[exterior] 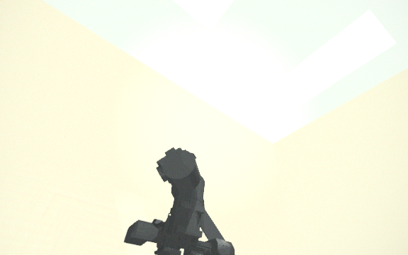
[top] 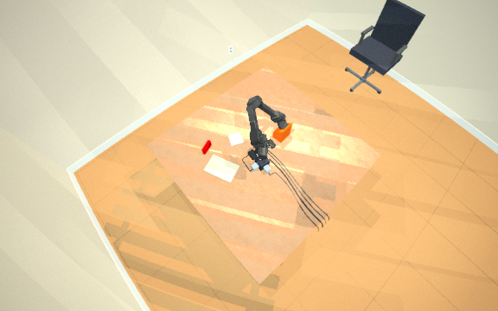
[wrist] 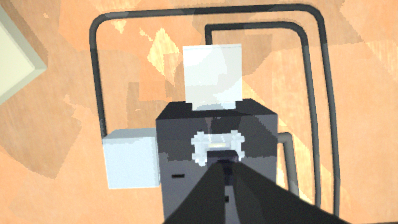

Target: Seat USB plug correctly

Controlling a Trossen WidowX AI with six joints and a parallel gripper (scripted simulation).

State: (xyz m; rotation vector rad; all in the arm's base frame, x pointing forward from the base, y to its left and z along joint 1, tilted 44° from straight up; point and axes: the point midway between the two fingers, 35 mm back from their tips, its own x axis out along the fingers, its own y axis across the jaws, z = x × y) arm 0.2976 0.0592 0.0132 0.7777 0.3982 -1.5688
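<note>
Gripper (wrist: 223, 167) is hanging directly over the power cube (wrist: 175, 145), fingers nearly together and clamping the USB plug (wrist: 217, 145). Plug is sitting at the socket on the cube's top face, its long axis running left-right across that face, crosswise to the fingers. Seating depth: cannot tell. White adapters are flanking the cube's left and far sides.
</note>
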